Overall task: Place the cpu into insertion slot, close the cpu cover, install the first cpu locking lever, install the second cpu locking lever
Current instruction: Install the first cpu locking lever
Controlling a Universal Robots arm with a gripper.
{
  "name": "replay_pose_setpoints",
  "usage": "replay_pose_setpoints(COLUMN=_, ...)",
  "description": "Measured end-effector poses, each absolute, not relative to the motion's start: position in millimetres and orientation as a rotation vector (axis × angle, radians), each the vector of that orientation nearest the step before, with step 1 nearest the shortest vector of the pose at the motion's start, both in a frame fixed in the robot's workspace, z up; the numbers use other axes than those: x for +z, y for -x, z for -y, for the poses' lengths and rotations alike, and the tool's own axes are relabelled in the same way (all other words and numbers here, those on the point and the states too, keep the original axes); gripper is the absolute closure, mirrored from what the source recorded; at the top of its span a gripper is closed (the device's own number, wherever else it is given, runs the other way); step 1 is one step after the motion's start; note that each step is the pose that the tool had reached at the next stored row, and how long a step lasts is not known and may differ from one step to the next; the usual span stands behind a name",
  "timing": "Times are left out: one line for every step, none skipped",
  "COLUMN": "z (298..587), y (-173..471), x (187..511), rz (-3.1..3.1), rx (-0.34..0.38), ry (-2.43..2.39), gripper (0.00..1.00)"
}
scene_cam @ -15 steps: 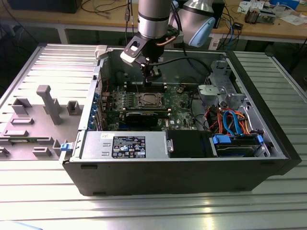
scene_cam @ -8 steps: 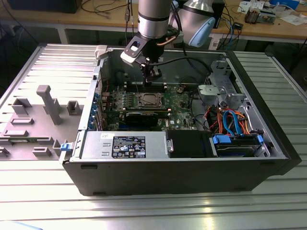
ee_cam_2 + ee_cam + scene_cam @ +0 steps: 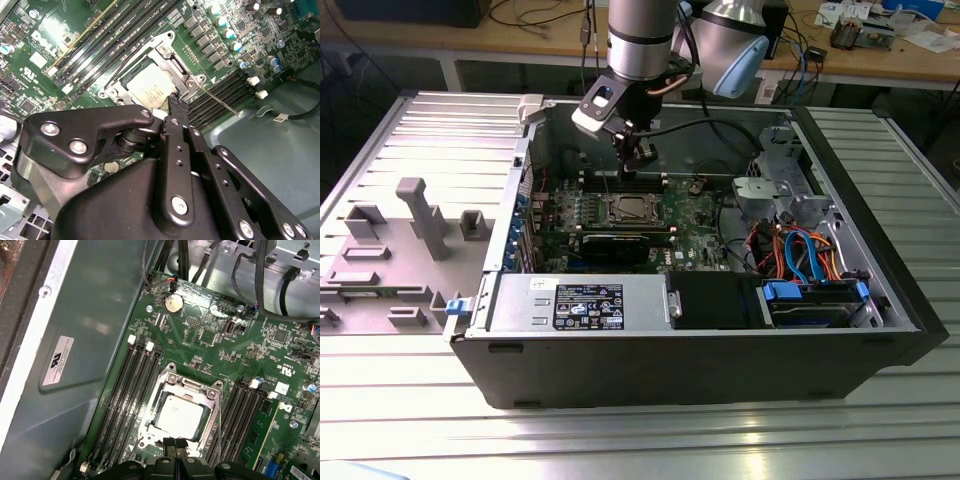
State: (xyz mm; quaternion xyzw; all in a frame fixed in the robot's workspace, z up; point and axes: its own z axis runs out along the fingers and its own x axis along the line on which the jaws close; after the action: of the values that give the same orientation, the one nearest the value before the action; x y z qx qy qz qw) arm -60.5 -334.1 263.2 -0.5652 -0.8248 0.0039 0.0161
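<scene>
The gripper is pinched shut, holding nothing I can see. The cpu sits in the insertion slot just beyond its tips, with the cpu cover flat around it. A thin locking lever juts out beside the tips.

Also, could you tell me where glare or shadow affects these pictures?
In the second wrist view, glare whitens the cpu and part of the green board, and the dark end effector blocks the foreground; in the first wrist view, the board shines beside the coin cell; in the exterior view, the case interior is shaded.
</scene>
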Motion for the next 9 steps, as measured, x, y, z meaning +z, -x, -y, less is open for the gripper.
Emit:
replay_pose_setpoints(z=334.1, y=60.6, x=263.2, rz=2.567, rx=0.012, ry=1.755, gripper=0.89)
replay_pose_setpoints(z=334.1, y=60.6, x=263.2, rz=2.568, rx=0.012, ry=1.754, gripper=0.89)
replay_pose_setpoints(z=334.1, y=60.6, x=263.2, rz=2.569, rx=0.012, ry=1.752, gripper=0.89)
replay_pose_setpoints(z=334.1, y=60.5, x=263.2, rz=2.57, rx=0.012, ry=1.75, gripper=0.89)
replay_pose_setpoints(z=334.1, y=60.6, x=263.2, rz=2.572, rx=0.012, ry=1.748, gripper=0.89)
replay_pose_setpoints(z=334.1, y=60.6, x=263.2, rz=2.573, rx=0.012, ry=1.746, gripper=0.89)
replay_pose_setpoints(z=334.1, y=60.6, x=263.2, rz=2.575, rx=0.012, ry=1.743, gripper=0.89)
replay_pose_setpoints(z=334.1, y=60.6, x=263.2, rz=2.576, rx=0.012, ry=1.741, gripper=0.89)
replay_pose_setpoints(z=334.1, y=60.5, x=263.2, rz=2.577, rx=0.013, ry=1.739, gripper=0.89)
